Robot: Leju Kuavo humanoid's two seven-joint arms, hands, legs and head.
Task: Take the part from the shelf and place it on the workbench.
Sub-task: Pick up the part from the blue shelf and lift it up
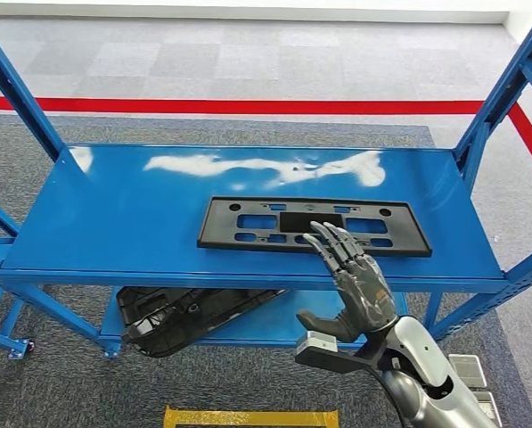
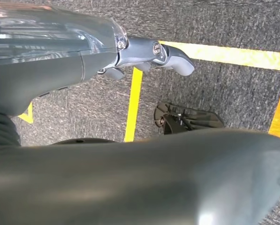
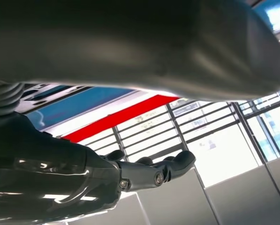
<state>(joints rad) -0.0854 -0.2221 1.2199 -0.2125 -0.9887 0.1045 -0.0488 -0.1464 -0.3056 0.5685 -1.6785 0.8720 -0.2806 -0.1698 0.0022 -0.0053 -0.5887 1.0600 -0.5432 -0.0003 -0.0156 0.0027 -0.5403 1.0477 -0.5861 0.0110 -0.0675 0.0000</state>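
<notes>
So the flat black part (image 1: pixel 315 226) is lying on the blue shelf's (image 1: pixel 115 223) top level. The right hand (image 1: pixel 355 278) has nothing in it, fingers stretched out with the tips over the part's near edge. Left hand (image 2: pixel 156 51) hangs over grey carpet, also holding nothing, fingers loose.

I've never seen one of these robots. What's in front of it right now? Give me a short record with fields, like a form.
Shelf: blue metal shelf with an upper and a lower level
Upper level: flat black part with cut-outs, lying flat
Lower level: another black part, partly hidden by the upper level
Right robot hand: open, fingers stretched over the flat black part's near edge; contact cannot be told
Left robot hand: holds nothing, above grey carpet with yellow tape
Floor: grey carpet, red line behind the shelf
</notes>
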